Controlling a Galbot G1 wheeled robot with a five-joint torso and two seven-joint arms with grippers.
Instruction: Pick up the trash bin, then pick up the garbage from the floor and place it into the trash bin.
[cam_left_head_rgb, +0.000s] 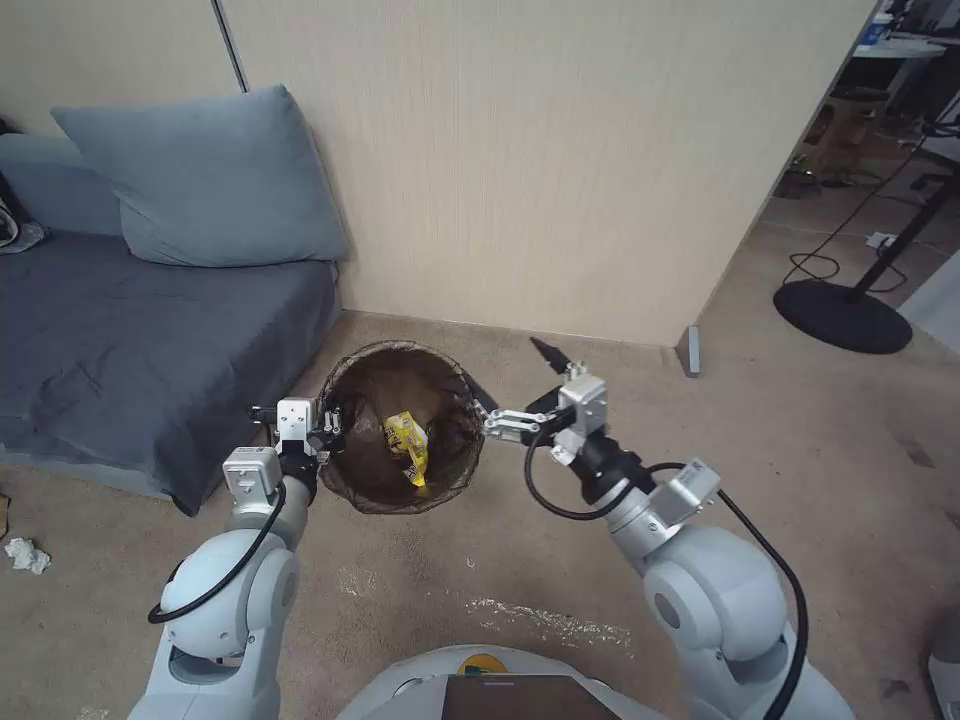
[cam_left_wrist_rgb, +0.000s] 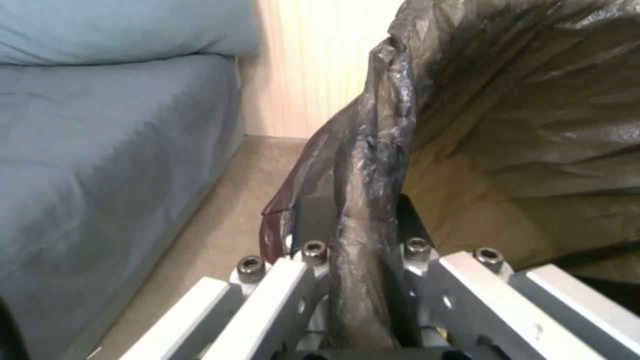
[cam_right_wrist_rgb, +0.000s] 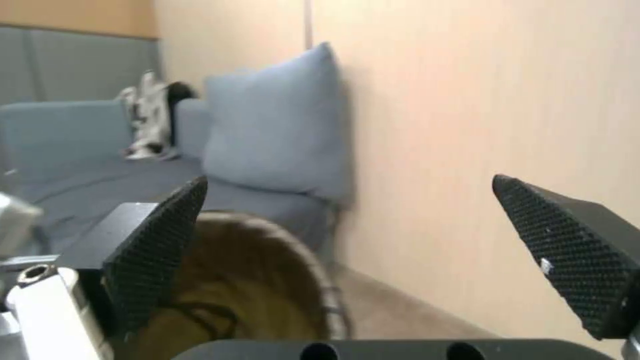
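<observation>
Trash bin (cam_left_head_rgb: 362, 480): held off the carpet just beside the sofa (cam_left_head_rgb: 120, 340) corner, brown liner folded over the rim, mouth facing up.

Left gripper (cam_left_head_rgb: 325, 428): arm bent up from the shoulder, wrist level, fingers clamped on the rim on the sofa side; liner (cam_left_wrist_rgb: 363, 165) pinched between them.

Right gripper (cam_left_head_rgb: 497, 420): forearm reaching inward, wrist turned, fingers (cam_right_wrist_rgb: 157, 250) spread wide with nothing between, just beside the rim on the side away from the sofa.

Yellow snack wrapper (cam_left_head_rgb: 408, 445): lying inside the bin.

White tissue wad (cam_left_head_rgb: 27, 555): on the carpet, beside the sofa's front edge, well apart from the bin.
</observation>
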